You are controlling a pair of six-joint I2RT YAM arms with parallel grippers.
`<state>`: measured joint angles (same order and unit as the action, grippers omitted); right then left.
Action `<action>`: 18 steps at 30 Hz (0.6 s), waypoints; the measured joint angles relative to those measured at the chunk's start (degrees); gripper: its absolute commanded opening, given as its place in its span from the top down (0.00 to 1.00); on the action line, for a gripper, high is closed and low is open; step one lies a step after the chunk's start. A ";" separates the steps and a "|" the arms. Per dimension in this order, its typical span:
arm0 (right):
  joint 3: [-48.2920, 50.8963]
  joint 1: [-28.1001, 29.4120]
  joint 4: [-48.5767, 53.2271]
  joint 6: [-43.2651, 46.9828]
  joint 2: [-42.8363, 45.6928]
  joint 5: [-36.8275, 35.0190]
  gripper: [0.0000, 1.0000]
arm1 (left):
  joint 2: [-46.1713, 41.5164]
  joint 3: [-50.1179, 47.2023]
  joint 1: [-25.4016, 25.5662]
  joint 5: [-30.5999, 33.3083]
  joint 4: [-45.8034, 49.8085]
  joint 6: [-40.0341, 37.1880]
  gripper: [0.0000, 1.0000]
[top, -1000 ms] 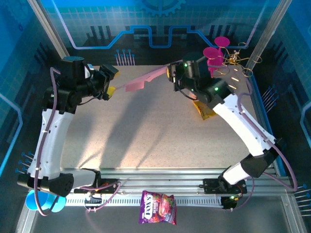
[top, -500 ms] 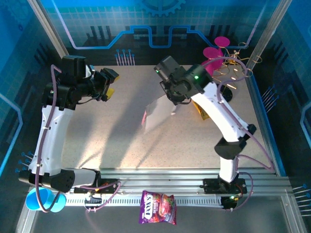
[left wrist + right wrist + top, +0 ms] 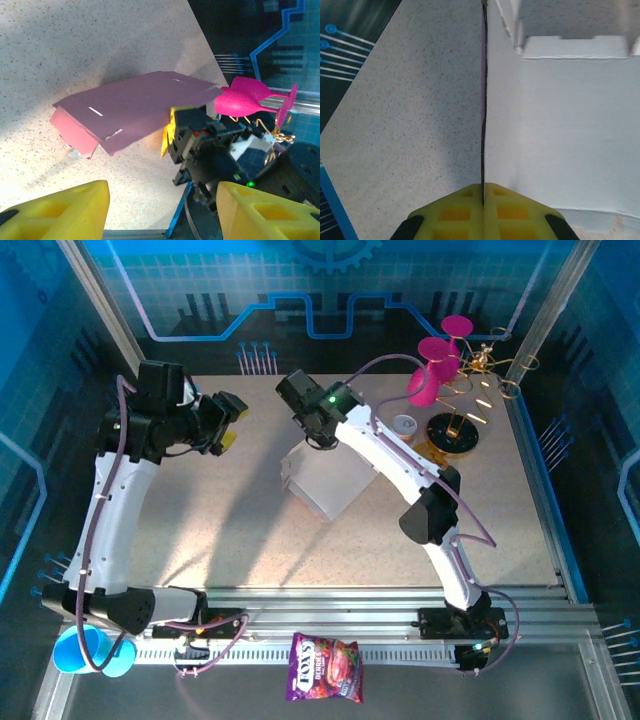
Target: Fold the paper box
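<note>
Speckled beige table (image 3: 230, 540) inside a blue-lit cage. From the top cam, the right gripper (image 3: 312, 433) is out over mid-table pinching the upper corner of the paper box (image 3: 325, 485), whitish side up. The left gripper (image 3: 228, 420) hangs apart, off to the box's left. Left wrist cam: its fingers (image 3: 65, 212) are spread wide with nothing between them, the pink side of the box beyond, and magenta cups (image 3: 250, 97) behind that. Right wrist cam: fingers (image 3: 512, 207) squeezed tight on the box's edge.
</note>
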<state>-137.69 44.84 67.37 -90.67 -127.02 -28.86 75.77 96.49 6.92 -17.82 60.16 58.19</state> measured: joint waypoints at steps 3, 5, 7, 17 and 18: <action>2.08 -0.44 -3.72 1.51 -0.74 1.73 1.00 | 0.31 -3.78 0.00 -0.15 -1.51 -0.20 0.43; 3.58 -0.66 -6.10 1.99 -0.90 2.62 1.00 | 0.70 -6.86 0.00 -0.55 -2.84 -0.09 0.44; 6.14 -0.79 -8.81 2.10 -0.83 3.39 1.00 | 1.22 -9.25 0.13 -0.90 -3.82 0.11 0.44; 22.73 -1.86 -25.14 2.27 2.62 8.02 1.00 | 2.10 -14.27 0.87 -1.49 -8.24 0.13 0.45; 24.13 -1.95 -26.18 2.25 3.37 8.35 1.00 | 2.10 -14.62 0.87 -1.51 -8.52 0.13 0.45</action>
<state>-113.56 42.89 41.19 -88.42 -123.66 -20.51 77.87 81.87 7.79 -19.33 51.64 58.33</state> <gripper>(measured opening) 0.062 0.554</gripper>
